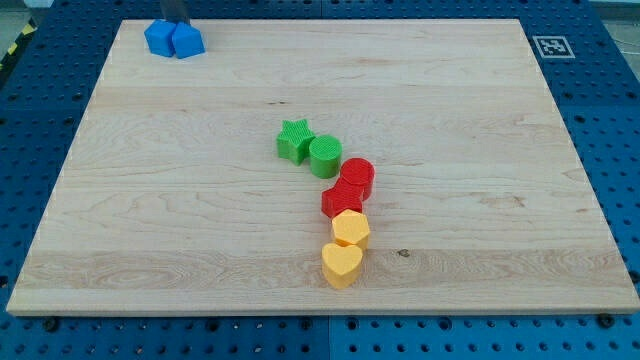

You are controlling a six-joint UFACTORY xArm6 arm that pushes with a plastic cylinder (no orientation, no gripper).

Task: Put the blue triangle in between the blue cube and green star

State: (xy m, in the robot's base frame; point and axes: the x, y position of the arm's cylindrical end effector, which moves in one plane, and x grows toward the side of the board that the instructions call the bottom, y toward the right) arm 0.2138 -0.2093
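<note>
Two blue blocks, the blue triangle [160, 38] and blue cube [188, 42], sit touching at the desk's [150, 200] eleven o'clock corner, well apart from the green star [294, 140] near centre. The triangle looks light, rigid and apt to pivot; push a flat face. Also present: one green cylinder [325, 156], two red blocks [349, 188], two yellow blocks [345, 246]. My tip [176, 20] is largely cropped just above the blue pair; there is no hand, so no grip.

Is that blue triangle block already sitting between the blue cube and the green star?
No. The blue triangle sits touching the blue cube in the board's top left corner, on its right, far from the green star near the middle.
</note>
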